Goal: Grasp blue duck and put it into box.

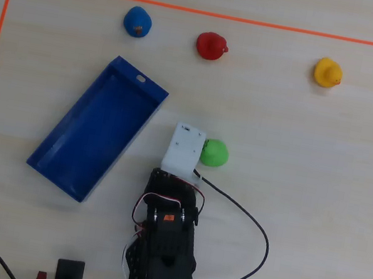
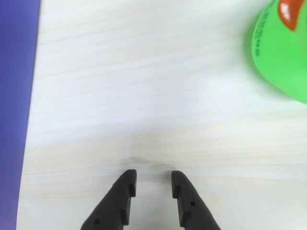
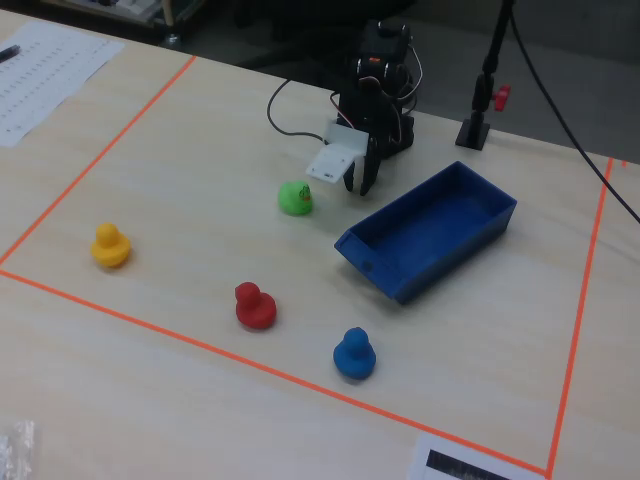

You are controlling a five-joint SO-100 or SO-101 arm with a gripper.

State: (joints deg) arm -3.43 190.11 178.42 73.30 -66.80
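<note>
From the overhead view, the blue duck [image 1: 138, 22] sits near the top edge of the orange tape border [image 1: 195, 11], well apart from the arm and just above the box's upper end. The box [image 1: 68, 155] lies tilted, empty, with a small white mark on its upper short rim. To the right of the blue duck stand the red duck [image 1: 212, 46] and, farther right, the yellow duck [image 1: 327, 72]. The green duck [image 1: 214, 153] lies just beside the white camera housing [image 1: 185, 149] on the arm's wrist; the gripper itself is hidden beneath that housing here.

The wrist view shows the gripper [image 2: 153, 178] at the bottom edge — its two black fingers stand slightly parted with bare wood between them, holding nothing. The green duck [image 2: 283, 52] fills the upper right corner, apart from the fingers, and the box [image 2: 14, 115] shows as a blue band along the left edge.

In the fixed view, the gripper [image 3: 364, 180] points down between the green duck [image 3: 295, 197] and the box [image 3: 440, 262]. The blue duck [image 3: 354, 354] is in the foreground — close to the tape line, near the box's short end, with the red duck [image 3: 254, 305] to its left and the yellow duck [image 3: 110, 245] farther left.
</note>
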